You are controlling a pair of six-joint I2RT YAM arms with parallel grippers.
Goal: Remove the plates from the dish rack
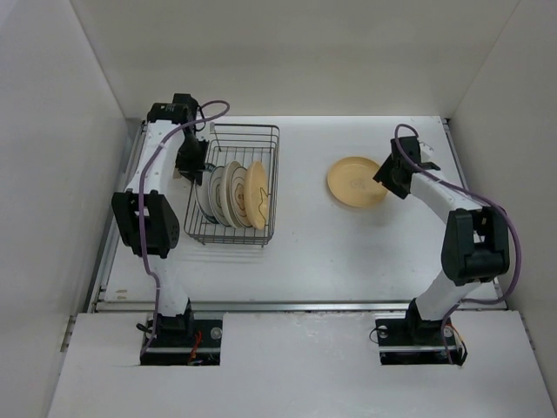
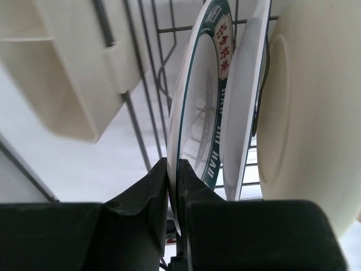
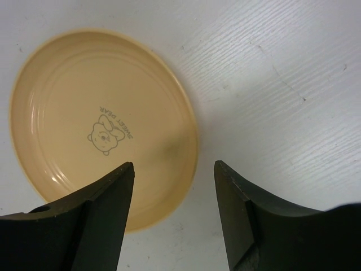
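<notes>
Left wrist view: your left gripper [image 2: 174,164] is clamped on the rim of a white plate [image 2: 197,113] standing in the dish rack [image 1: 246,127], your right gripper [image 3: 174,186] hangs open by the tan plate [image 3: 101,124] on the table [image 1: 348,252], so next lift straight up, clear of the rack.

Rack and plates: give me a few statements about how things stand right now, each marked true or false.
1. The left gripper is shut on the rim of a white plate standing in the rack. True.
2. A tan plate lies flat on the table, outside the rack. True.
3. The right gripper is clamped on the tan plate. False: it is open, above the plate's edge.
4. The rack holds no plates. False: several stand on edge in it.
</notes>
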